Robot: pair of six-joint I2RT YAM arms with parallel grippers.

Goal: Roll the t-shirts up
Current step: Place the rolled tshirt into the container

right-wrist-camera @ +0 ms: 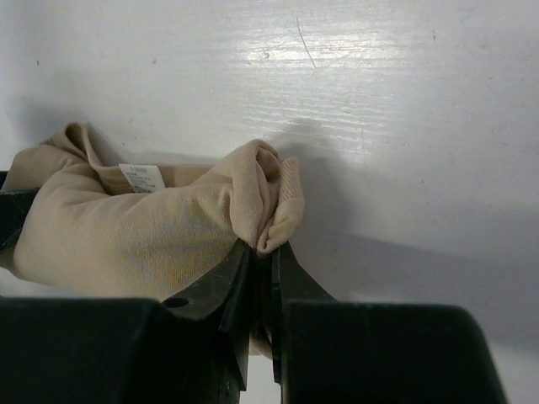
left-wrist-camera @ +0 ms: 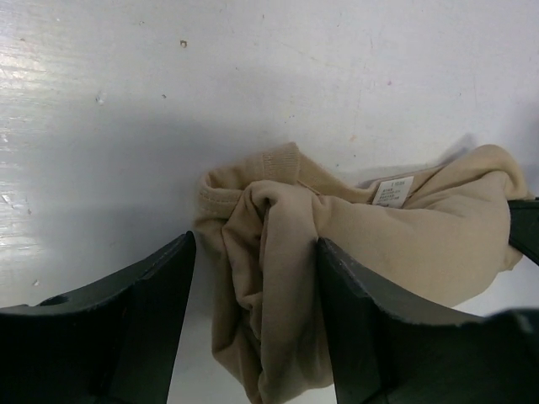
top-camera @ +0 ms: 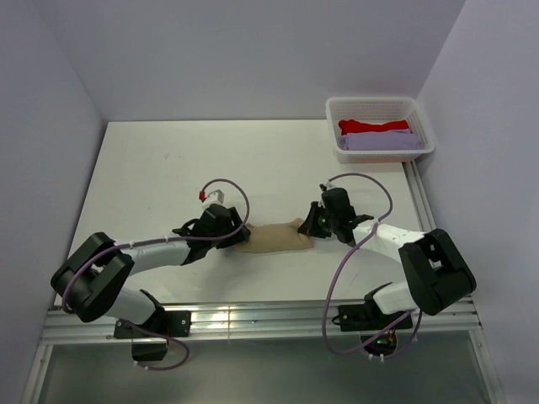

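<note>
The tan t-shirt (top-camera: 274,238) lies bunched into a short roll on the white table between my two grippers. In the left wrist view its folds (left-wrist-camera: 354,244) and small white neck label (left-wrist-camera: 392,192) show. My left gripper (left-wrist-camera: 255,252) is open, its jaws straddling the roll's left end with a gap on the left side. My right gripper (right-wrist-camera: 264,252) is shut on the roll's right end, pinching a fold of the tan cloth (right-wrist-camera: 126,236). In the top view the left gripper (top-camera: 232,236) and right gripper (top-camera: 310,225) sit at the roll's two ends.
A white basket (top-camera: 425,135) at the back right holds a red t-shirt (top-camera: 373,126) and a lavender t-shirt (top-camera: 381,141). Grey walls enclose the table on three sides. A metal rail (top-camera: 253,320) runs along the near edge.
</note>
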